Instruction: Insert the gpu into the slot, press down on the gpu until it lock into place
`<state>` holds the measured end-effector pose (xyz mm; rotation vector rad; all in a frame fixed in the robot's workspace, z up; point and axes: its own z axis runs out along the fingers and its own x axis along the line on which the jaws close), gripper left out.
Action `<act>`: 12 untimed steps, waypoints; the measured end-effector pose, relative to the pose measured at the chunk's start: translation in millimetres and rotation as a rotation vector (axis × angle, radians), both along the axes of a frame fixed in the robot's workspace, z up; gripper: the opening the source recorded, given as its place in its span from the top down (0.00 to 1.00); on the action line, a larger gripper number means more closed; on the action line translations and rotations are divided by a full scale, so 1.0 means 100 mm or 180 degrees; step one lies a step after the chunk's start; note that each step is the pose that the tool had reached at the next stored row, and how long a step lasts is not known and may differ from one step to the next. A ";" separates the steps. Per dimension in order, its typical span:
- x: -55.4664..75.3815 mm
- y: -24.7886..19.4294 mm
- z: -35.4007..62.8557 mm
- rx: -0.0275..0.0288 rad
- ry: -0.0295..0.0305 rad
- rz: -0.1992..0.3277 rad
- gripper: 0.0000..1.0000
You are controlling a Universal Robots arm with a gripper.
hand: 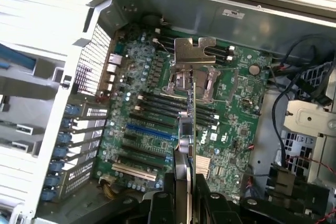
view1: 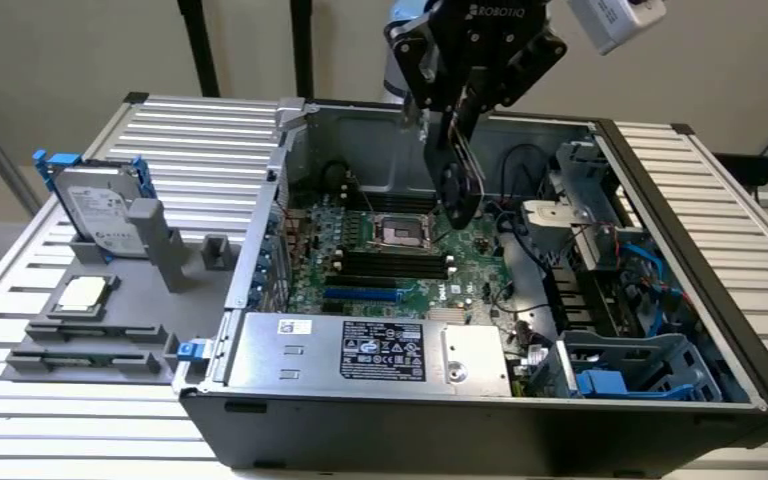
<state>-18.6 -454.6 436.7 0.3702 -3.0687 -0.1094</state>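
Spare parts stand at the exterior view's left on the slatted bench (view1: pixel 744 220): a hard drive (view1: pixel 97 215) upright in a grey holder and, nearer the camera, a processor chip (view1: pixel 81 293) flat on a grey tray. Next comes the open computer case (view1: pixel 491 430), lying on its side with the green motherboard (view1: pixel 411 270) facing up and a grey power supply (view1: pixel 371 350) along its near wall. The blue slot (view1: pixel 361 296) lies on the board just behind that power supply, bare, with the black memory slots (view1: pixel 384 265) parallel beyond it. A little further right the tool (view1: pixel 454 125) reaches down over the case's far wall, pinching the graphics card (view1: pixel 456 190) by one end. The card hangs lengthwise over the board near the processor socket (view1: pixel 398 233), apart from the blue slot. Blue cables (view1: pixel 651 268) and a drive cage (view1: pixel 624 360) occupy the case's end at the exterior view's right. That view gives the card's height and its hanging pose. The wrist view instead looks straight down the card's thin edge, clamped from both sides by the tool, with the silver end bracket (hand: pixel 195 51) at the far end, lying over the socket. There the card's line runs crosswise to the blue slot, whose end comes close beside it, and a white slot (hand: pixel 134 170) lies parallel nearby.
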 end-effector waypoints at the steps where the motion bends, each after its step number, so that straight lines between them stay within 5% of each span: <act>1: 0.00 0.000 -0.002 0.0000 0.0000 0.0057 0.74; 11: 0.00 0.000 -0.033 0.0000 0.0000 0.0642 0.74; 12: 0.00 0.000 -0.046 0.0000 0.0000 0.0815 0.74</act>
